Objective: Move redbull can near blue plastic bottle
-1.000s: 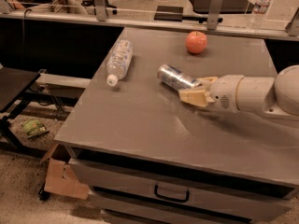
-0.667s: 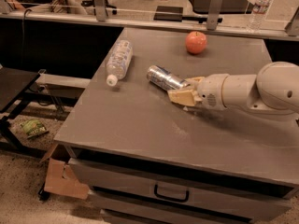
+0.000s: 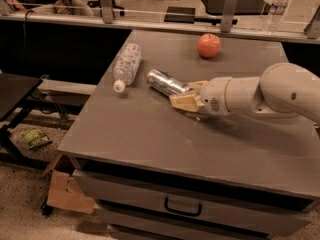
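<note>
Silver, blue-patched aluminium redbull can (image 3: 166,82) lies sideways on the grey table (image 3: 150,134) near the clear blue-labelled plastic bottle (image 3: 126,65), one end clamped in the tan gripper (image 3: 186,94), presumably for dragging closer.

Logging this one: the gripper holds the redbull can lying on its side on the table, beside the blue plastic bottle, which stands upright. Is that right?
Not quite. The camera view shows the blue plastic bottle lying on its side too, not upright. The rest holds: the gripper grips the redbull can, which lies on its side on the table beside the bottle.
</note>
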{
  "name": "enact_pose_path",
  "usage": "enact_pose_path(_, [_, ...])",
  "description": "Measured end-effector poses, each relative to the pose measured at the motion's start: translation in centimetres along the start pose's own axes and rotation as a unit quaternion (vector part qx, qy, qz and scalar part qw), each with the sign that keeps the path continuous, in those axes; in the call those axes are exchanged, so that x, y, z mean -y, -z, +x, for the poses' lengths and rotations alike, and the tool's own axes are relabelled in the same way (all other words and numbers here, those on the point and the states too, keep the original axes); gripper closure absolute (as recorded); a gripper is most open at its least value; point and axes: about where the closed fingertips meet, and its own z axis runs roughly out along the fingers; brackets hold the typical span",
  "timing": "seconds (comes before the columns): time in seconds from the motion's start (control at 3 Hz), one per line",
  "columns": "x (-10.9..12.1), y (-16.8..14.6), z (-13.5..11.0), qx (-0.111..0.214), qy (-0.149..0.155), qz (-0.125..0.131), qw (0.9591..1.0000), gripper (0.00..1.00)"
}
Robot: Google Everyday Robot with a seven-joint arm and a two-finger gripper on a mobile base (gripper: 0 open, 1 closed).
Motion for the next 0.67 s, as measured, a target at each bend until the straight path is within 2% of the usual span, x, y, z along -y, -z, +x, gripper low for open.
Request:
enact_pose_path(0.33, [-1.2,-2.0,-1.4,0.009,0.002,-0.023,0.9997,0.74])
enact_pose_path(0.67, [-2.2,-3.4,-2.9,0.017,0.01,-0.036,0.9992,0.43])
